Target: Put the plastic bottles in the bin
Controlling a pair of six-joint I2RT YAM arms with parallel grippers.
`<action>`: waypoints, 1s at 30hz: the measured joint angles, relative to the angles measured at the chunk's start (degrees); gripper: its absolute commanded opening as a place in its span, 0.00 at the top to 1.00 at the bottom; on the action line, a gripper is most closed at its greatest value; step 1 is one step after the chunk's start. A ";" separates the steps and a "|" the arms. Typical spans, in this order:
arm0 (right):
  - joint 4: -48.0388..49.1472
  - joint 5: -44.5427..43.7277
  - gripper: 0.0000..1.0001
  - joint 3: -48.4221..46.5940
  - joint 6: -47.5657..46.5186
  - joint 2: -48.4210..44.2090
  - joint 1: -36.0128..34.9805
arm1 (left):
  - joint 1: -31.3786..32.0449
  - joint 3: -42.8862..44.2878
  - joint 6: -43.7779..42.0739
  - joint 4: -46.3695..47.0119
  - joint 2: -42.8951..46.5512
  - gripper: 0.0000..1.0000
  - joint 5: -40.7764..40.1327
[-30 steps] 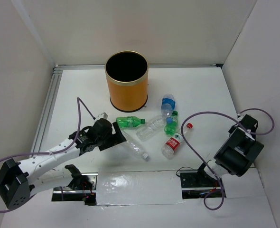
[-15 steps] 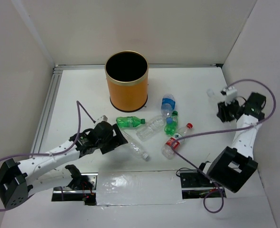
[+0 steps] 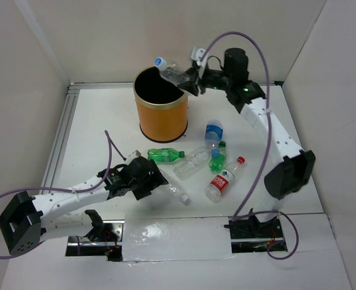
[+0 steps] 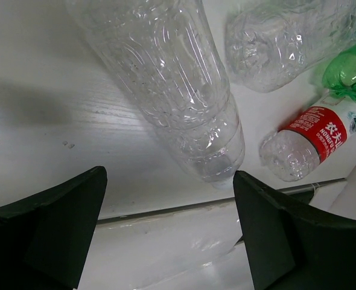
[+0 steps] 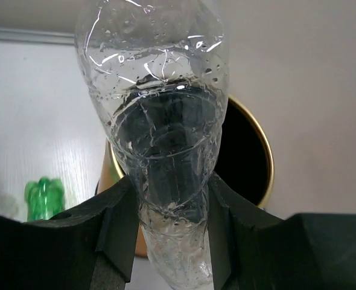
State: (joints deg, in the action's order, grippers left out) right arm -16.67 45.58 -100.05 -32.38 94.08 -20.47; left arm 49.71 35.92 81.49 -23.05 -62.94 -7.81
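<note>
White table; right end effector clenched on bottle above bin; left end effector released.

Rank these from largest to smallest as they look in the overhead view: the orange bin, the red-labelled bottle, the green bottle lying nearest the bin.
1. orange bin, by far the largest.
2. red-labelled bottle, which looks somewhat longer than the green one.
3. green bottle, the smallest-looking.
</note>
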 measured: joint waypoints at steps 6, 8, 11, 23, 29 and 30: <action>4.42 -1.29 0.73 -9.14 5.44 11.50 -6.54 | 0.81 0.33 1.44 -0.04 -0.37 0.01 -2.12; 5.16 -1.66 0.46 -10.38 7.23 14.29 -7.21 | 1.01 0.61 1.51 -0.04 -1.20 0.01 -2.71; 6.40 -3.21 0.00 -11.61 10.75 17.90 -7.10 | 1.09 1.42 1.68 0.15 -3.67 0.01 -3.93; 4.63 -4.50 0.00 0.72 20.98 7.32 8.31 | 1.11 9.75 4.90 1.64 -20.26 0.13 -8.61; -1.27 -2.82 0.06 17.81 20.55 -7.30 16.83 | 1.51 14.84 7.13 3.10 -26.91 0.86 -8.13; -2.16 -2.47 0.10 20.37 20.63 -9.01 17.86 | 1.95 14.67 7.34 3.21 -26.60 0.92 -8.07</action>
State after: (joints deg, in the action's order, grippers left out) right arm -18.83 43.11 -79.68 -11.75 85.08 -2.61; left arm 51.66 50.59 88.84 -19.84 -89.54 -15.88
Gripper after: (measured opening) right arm 0.959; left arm 0.322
